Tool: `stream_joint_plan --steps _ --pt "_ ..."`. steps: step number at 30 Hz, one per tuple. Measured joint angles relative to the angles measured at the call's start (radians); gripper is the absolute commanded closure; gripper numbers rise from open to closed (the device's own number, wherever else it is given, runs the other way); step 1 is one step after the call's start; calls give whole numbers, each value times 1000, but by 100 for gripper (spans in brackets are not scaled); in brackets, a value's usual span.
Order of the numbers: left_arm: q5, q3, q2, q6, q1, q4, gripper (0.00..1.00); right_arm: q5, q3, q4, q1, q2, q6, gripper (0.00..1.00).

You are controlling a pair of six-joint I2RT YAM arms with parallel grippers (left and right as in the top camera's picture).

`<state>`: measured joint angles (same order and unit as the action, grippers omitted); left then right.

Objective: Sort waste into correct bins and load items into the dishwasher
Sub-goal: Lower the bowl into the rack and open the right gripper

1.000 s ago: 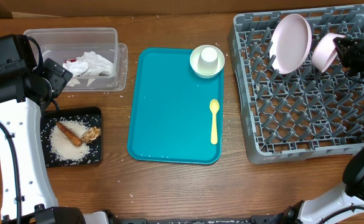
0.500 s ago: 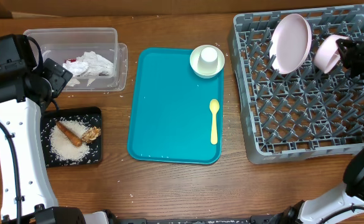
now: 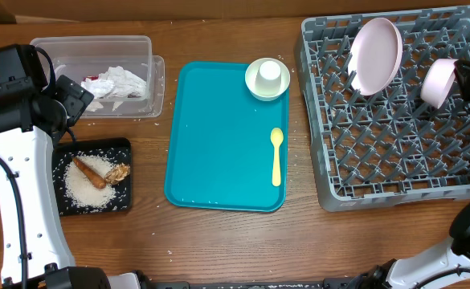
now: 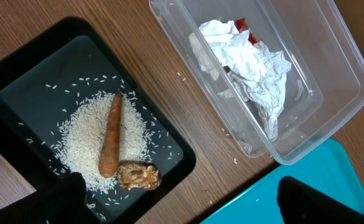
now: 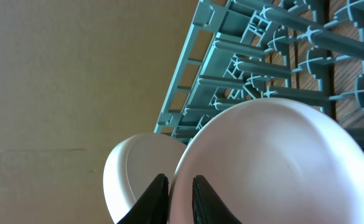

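Observation:
My right gripper (image 5: 180,186) is slightly open around the rim of the pale pink bowl (image 3: 439,82), on edge over the far right of the grey dish rack (image 3: 395,172). The pale pink plate (image 3: 377,54) stands upright in the rack; it shows behind the bowl (image 5: 275,162) in the right wrist view (image 5: 132,168). The whitish bowl (image 3: 254,83) with the small white cup (image 3: 270,73) in it and the yellow spoon (image 3: 276,156) lie on the teal tray (image 3: 214,144). My left gripper (image 4: 175,202) is open above the black tray (image 4: 20,81), which holds rice (image 4: 85,143), the carrot stick (image 4: 111,142) and the brown chunk (image 4: 139,176). The clear tub (image 4: 331,93) holds the napkin (image 4: 250,68) and the red wrapper (image 4: 242,26).
Loose rice grains lie on the wooden table between the black tray (image 3: 122,144) and the tub (image 3: 156,80). The left arm (image 3: 18,160) stands along the left edge. The right arm reaches in from the right.
My right gripper has carried the pink bowl to the right and slightly nearer, away from the plate. The left arm has not moved.

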<state>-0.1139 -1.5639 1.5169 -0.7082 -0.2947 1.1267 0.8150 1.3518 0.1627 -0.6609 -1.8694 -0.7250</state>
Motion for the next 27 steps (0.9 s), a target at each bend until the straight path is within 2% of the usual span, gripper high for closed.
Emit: stream_joint_plan --steps 3,6,12,22,27 --pt "0 0 0 0 0 0 0 2 0 6 -3 0 2 90" --pt "0 0 0 0 0 0 0 7 11 32 -8 0 6 91" --pt "0 0 0 0 0 0 0 -34 86 183 -29 0 18 95" --pt "0 0 0 0 0 0 0 -306 250 537 -40 0 107 96" --pt "0 0 0 0 0 0 0 -454 314 673 -40 -1 130 92"
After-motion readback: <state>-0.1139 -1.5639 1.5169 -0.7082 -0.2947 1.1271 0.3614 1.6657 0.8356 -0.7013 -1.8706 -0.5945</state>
